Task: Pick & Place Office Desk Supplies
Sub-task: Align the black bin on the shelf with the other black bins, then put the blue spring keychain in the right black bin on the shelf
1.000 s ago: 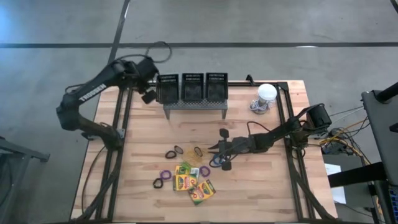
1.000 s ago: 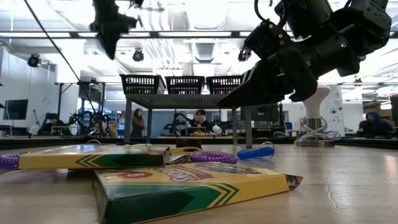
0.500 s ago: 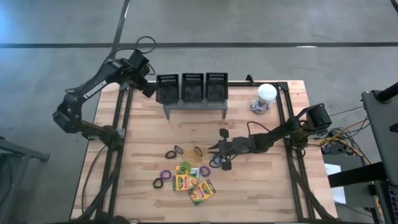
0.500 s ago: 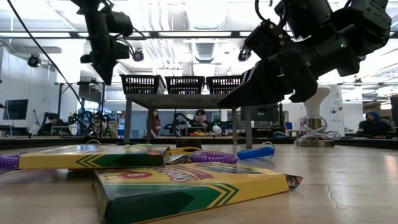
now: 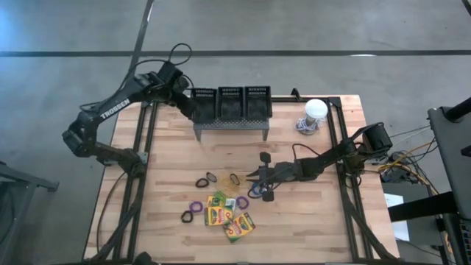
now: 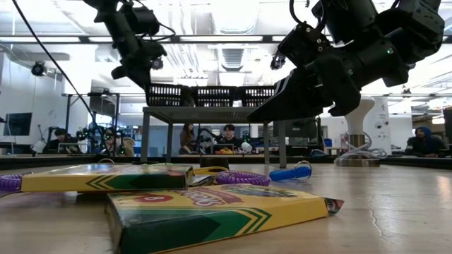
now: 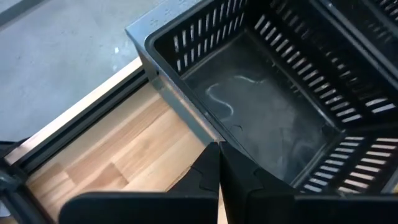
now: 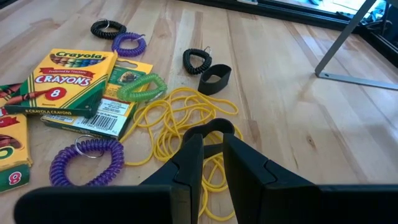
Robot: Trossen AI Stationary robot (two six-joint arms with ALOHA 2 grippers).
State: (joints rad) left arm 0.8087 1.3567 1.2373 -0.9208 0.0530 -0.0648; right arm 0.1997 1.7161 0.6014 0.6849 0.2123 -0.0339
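Left wrist view, left gripper (image 7: 219,163) pressed together, empty, above slotted black mesh bin (image 7: 273,93), pale wood table (image 7: 118,165).

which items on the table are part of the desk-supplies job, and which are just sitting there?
Job items:
- crayon boxes
- coil loops, purple, black and green
- yellow rubber bands
- three black mesh bins

Just there:
- grey perforated stand under the bins
- white ball-like object with a cable
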